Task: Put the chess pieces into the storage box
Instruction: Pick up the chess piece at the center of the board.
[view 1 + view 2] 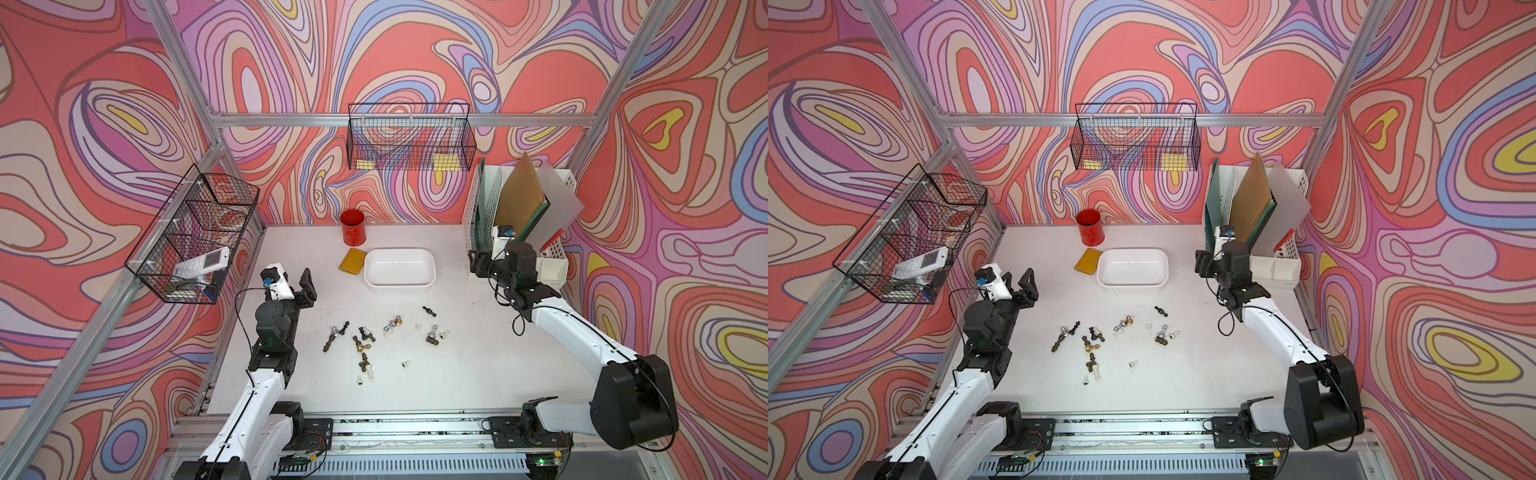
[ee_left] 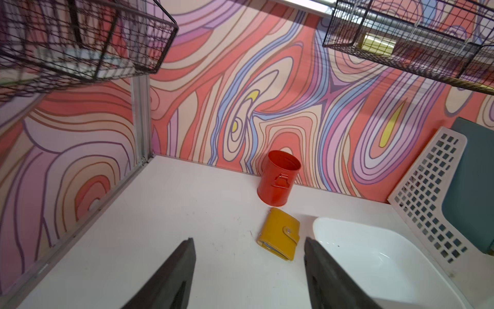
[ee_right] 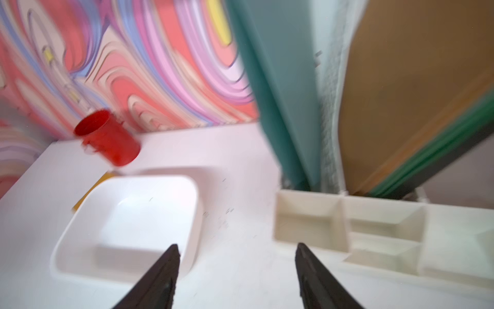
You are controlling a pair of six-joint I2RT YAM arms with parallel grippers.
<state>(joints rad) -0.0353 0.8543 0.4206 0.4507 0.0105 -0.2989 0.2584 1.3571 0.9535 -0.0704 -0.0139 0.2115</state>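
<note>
Chess pieces (image 1: pixel 356 341) lie scattered on the surface (image 1: pixel 457 365) near the storage box (image 1: pixel 400 285), while left gripper (image 2: pixel 248 239) and right gripper (image 3: pixel 237 244) both gape wide, holding nothing.

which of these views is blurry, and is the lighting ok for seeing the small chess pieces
Right wrist view: motion-blurred throughout, the red cylindrical cup smeared, the shallow white plastic tub soft-edged. Left wrist view: sharp on the yellow snap wallet, softer on the near black wire basket. Both top views: even light, faint shadows, the chess pieces small but distinct.
</note>
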